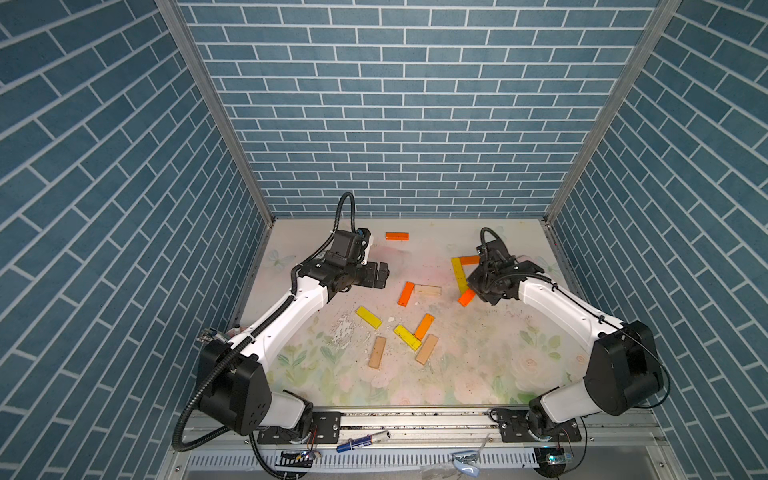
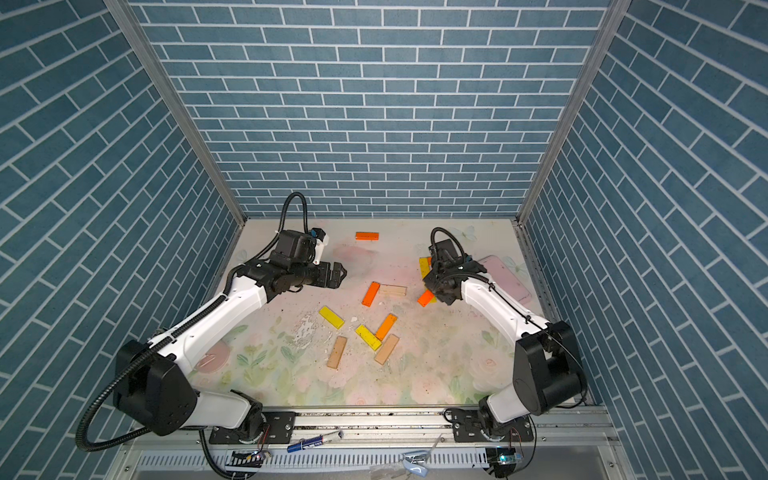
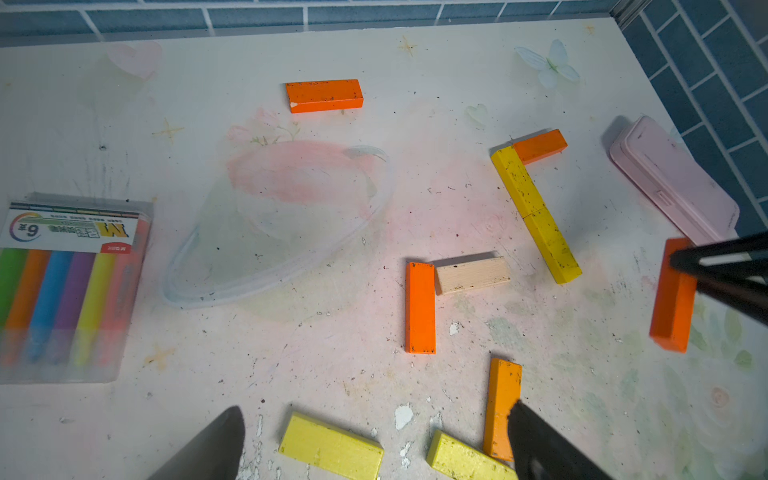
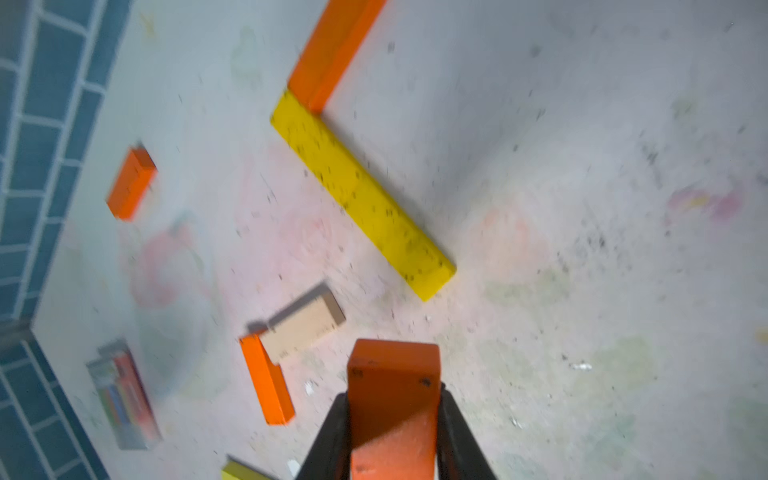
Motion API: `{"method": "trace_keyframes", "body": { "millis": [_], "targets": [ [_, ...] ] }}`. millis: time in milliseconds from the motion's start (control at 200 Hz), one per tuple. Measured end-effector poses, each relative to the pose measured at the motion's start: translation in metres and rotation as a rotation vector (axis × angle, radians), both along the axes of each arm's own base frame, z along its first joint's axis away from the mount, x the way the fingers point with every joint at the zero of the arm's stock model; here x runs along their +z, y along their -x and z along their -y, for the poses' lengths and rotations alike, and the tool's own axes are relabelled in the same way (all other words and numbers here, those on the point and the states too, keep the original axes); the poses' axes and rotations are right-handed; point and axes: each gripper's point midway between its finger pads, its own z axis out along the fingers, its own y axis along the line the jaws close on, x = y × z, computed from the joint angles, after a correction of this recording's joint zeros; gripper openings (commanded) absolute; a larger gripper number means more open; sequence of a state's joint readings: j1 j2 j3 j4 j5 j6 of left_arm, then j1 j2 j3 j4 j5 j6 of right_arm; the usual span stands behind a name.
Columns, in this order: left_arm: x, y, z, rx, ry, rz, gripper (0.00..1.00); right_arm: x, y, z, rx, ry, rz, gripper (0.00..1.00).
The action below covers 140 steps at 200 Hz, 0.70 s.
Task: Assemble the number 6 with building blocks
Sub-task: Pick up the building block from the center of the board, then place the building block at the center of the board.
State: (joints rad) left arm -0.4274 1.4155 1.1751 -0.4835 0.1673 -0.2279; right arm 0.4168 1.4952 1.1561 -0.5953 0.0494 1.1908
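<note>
A: In both top views the right arm hides most of an orange block [image 1: 466, 297]; one end shows, between the bench's [image 1: 478, 374] middle and right edge.
B: Long axis slanted, that end toward the near-left corner.
A: Left wrist: left tool [image 3: 374, 411] spread wide, empty.
B: Right wrist, blurred: right tool [image 4: 392, 415] clenched across the block, its rear cut off.

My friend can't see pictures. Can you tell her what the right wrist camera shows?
The right gripper is shut on a flat orange wooden block. On the speckled pale table beyond, a long yellow wooden strip meets a second orange block in an L.
</note>
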Motion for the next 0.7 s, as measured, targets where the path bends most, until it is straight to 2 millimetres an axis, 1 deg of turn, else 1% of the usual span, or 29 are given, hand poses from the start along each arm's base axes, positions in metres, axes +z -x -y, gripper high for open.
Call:
{"method": "trace_keyframes", "body": {
  "millis": [50, 100, 145, 205, 280, 345, 415, 530, 615, 700],
  "targets": [
    [-0.001, 0.001, 0.001, -0.004, 0.007, -0.004, 0.99, 0.009, -0.013, 0.012, -0.064, -0.014, 0.023, 0.14],
    [-0.002, 0.001, 0.002, -0.005, 0.009, -0.007, 0.99, 0.016, -0.023, 0.020, -0.119, -0.032, 0.039, 0.14],
    [-0.002, 0.002, 0.002, -0.007, 0.011, -0.008, 0.99, 0.019, -0.032, 0.025, -0.170, -0.049, 0.051, 0.14],
    [-0.001, 0.002, 0.003, -0.009, 0.015, -0.009, 0.99, 0.017, -0.041, 0.029, -0.230, -0.071, 0.057, 0.14],
    [-0.001, 0.002, 0.003, -0.011, 0.020, -0.012, 0.99, 0.007, -0.051, 0.035, -0.307, -0.085, 0.042, 0.14],
    [-0.001, 0.003, 0.005, -0.015, 0.025, -0.013, 0.99, -0.007, -0.057, 0.040, -0.368, -0.090, 0.016, 0.14],
    [-0.002, 0.003, 0.005, -0.017, 0.029, -0.016, 0.99, -0.023, -0.061, 0.044, -0.419, -0.088, -0.019, 0.15],
    [-0.002, 0.003, 0.006, -0.019, 0.032, -0.017, 0.99, -0.045, -0.065, 0.054, -0.484, -0.082, -0.064, 0.15],
    [-0.004, 0.003, 0.007, -0.021, 0.033, -0.022, 0.99, -0.056, -0.068, 0.060, -0.514, -0.079, -0.087, 0.15],
    [-0.006, 0.003, 0.008, -0.025, 0.033, -0.029, 0.99, -0.062, -0.072, 0.065, -0.532, -0.075, -0.098, 0.15]
  ]
}}
